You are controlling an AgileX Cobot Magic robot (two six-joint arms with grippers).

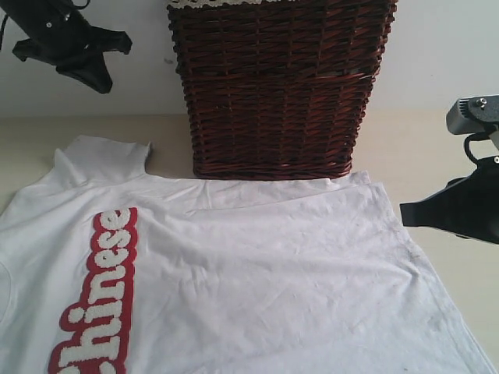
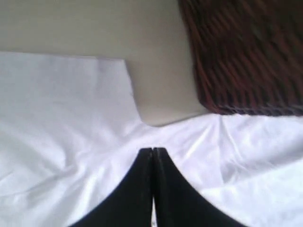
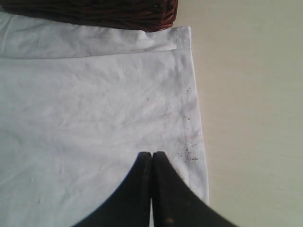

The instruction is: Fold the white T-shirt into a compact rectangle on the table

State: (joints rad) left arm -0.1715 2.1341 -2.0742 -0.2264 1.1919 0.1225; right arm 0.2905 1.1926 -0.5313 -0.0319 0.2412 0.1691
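Exterior view: white T-shirt (image 1: 273,273) partly off-frame

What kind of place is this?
Likely a robot lab bench for laundry folding: a white T-shirt spread on a beige table, a wicker basket at its edge, left gripper and right gripper above.

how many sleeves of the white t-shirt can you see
1. The sleeve lies flat on the table, left of the wicker basket in the exterior view. The other sleeve may be hidden beyond the picture's edge.

white T-shirt (image 1: 273,273) cut off at lower edge, wicker basket (image 1: 281,86) top cropped
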